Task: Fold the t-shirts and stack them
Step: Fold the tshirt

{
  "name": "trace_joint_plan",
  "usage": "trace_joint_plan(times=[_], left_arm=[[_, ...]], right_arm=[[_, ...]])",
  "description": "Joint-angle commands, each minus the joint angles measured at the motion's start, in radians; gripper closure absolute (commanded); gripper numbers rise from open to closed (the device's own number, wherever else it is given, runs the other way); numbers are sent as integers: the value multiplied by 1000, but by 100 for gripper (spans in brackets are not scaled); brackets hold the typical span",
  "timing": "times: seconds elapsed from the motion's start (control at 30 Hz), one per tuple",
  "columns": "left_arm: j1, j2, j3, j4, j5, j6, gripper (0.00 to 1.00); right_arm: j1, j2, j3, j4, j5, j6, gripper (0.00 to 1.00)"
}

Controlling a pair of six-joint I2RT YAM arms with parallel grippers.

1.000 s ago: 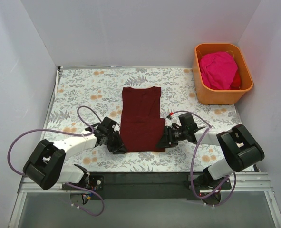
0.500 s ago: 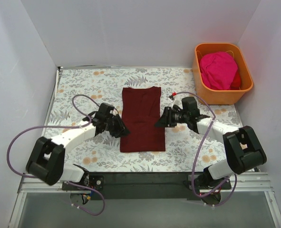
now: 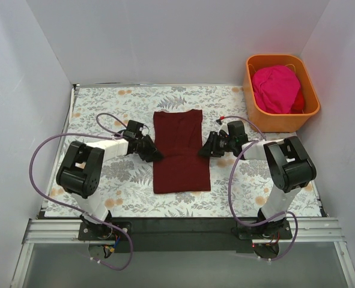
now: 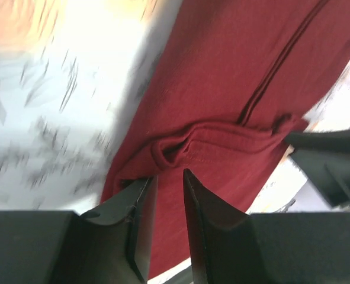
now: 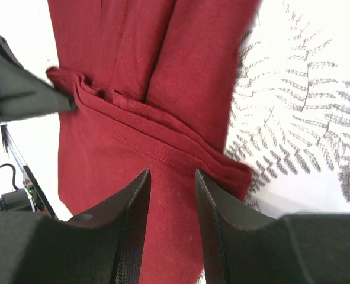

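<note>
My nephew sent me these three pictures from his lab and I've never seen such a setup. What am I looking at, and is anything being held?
These are two robot arms bolted to a table's near edge. The wide picture looks down from above; the other two come from small cameras on each wrist, so the dark prongs at the bottom are that arm's own fingers. On the flowered table lies a maroon t-shirt, folded into a long strip. The left hand and right hand sit at its two side edges, fingers slightly apart; whether they grip the cloth I cannot tell. An orange tub at the far right holds a pink t-shirt.
</note>
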Motion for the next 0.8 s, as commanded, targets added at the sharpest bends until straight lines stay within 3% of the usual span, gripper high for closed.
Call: trace_joint_plan(times=[0.0,0.07,0.2,0.37,0.47,0.6,0.77], left_arm=[[-14,-95,-126,-58,-7,38,76],[-19,-168,-186,-69,-31,54,74],[-19,-413,-159,-242,-164,107,64],[-25,-599,-114,-423,-316,165,36],[-25,-652,-125,-521,-289,165,26],[-51,-679,-197,-584,-185,142,26],[-138,-712,-226,-615,-220,56,26]], right_arm=[[-7,-40,-53,-6,32,-27,57],[10,-108,-73,-35,27,-53,56],[63,-253,-33,-274,180,-176,55],[177,-427,-4,-636,458,-228,43],[253,-477,-17,-771,548,-184,41],[347,-516,-54,-816,564,-97,37],[431,-471,-53,-816,584,-38,37]])
